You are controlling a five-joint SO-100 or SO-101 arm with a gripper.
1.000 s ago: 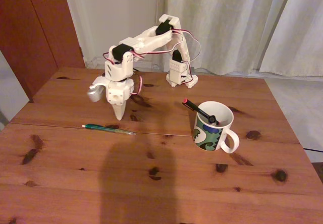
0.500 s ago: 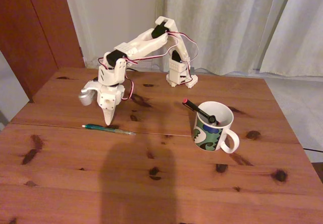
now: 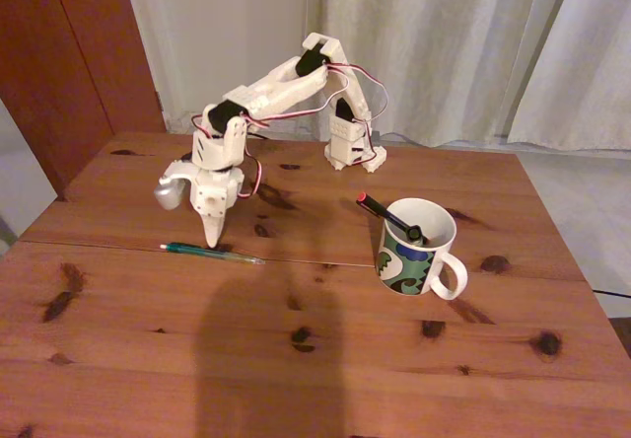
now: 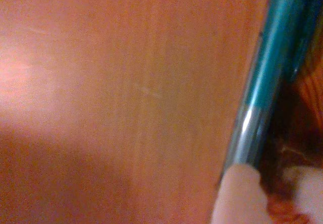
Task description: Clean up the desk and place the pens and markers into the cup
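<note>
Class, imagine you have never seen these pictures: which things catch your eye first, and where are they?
The white two-finger gripper points straight down at the slim teal-green pen lying on the reddish-brown pine desk, left of centre in the fixed view. To the right stands the white ceramic mug with a green and dark-blue swirl, a black pen with a red tip leaning out of it.

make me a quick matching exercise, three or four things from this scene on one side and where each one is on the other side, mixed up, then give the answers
Things:
1. teal pen
2. black pen
3. cup
4. gripper

Places:
A. leaning in the cup, red tip poking out
B. standing at the right of the desk in the fixed view
C. lying flat on the desk's seam
D. pointing down just above the teal pen

Pairs: 1-C, 2-A, 3-B, 4-D
</note>
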